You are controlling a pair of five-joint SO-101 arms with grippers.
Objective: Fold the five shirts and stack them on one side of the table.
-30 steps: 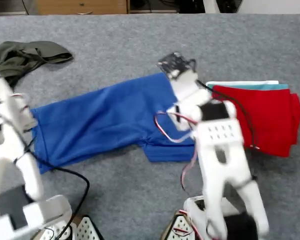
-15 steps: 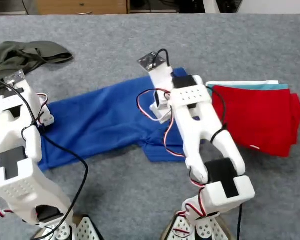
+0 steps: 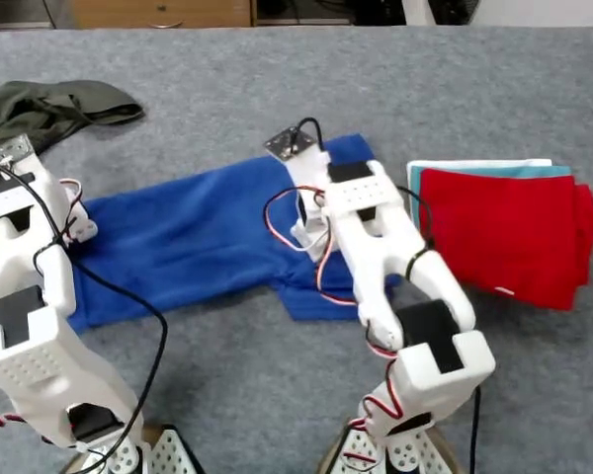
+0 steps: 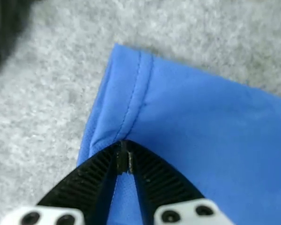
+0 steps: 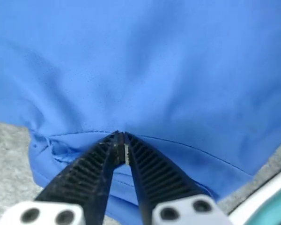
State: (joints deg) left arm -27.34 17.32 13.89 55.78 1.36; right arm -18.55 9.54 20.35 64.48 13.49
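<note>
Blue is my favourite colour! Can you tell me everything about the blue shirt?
The blue shirt is soft, plain cloth with stitched hems, lying stretched out across the grey table, a bit wrinkled. The left gripper pinches one end, the right gripper a hem near the other.

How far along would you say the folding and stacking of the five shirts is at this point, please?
Done: a folded red shirt lies on a teal layer and a white layer, so seemingly three stacked. In hand: the long blue shirt lies stretched out flat, with the left tool and right tool shut near its two ends; a pinch is unclear. Left: folding blue, then the crumpled olive green shirt.
</note>
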